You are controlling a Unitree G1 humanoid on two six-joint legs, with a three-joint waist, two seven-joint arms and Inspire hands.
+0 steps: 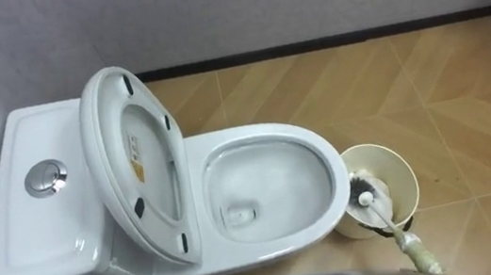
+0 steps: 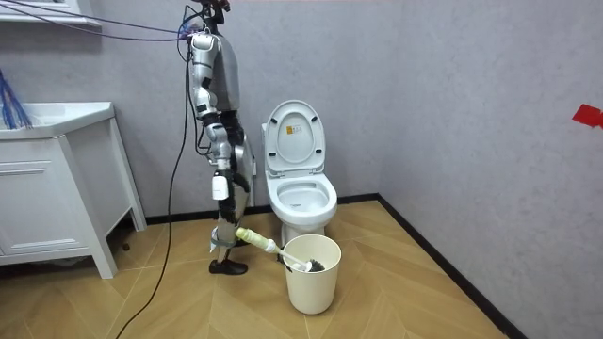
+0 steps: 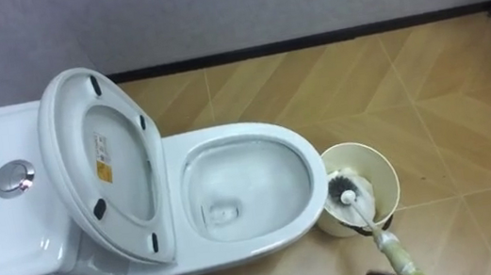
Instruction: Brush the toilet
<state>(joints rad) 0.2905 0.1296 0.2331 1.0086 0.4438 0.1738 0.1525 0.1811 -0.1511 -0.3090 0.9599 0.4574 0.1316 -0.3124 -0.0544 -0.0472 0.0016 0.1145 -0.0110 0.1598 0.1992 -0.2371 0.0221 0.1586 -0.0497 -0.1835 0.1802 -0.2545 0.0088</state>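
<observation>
The white toilet (image 1: 262, 188) stands against the grey wall with its seat and lid (image 1: 134, 157) raised and its bowl open. Beside the bowl's front sits a cream bucket (image 1: 400, 167). The toilet brush (image 1: 367, 195) has its dark bristle head inside the bucket, and its pale handle (image 1: 418, 253) slants up out of it toward my lower right. In the room view my right hand (image 2: 229, 229) is low at my side, just above the end of the handle (image 2: 252, 237). I stand at the toilet's side, on the room view's left.
A white cabinet with a countertop (image 2: 57, 179) stands at the room view's left. Wooden floor (image 1: 447, 82) spreads beyond the bucket up to the dark skirting. The cistern with its chrome flush button (image 1: 46, 178) is at my left.
</observation>
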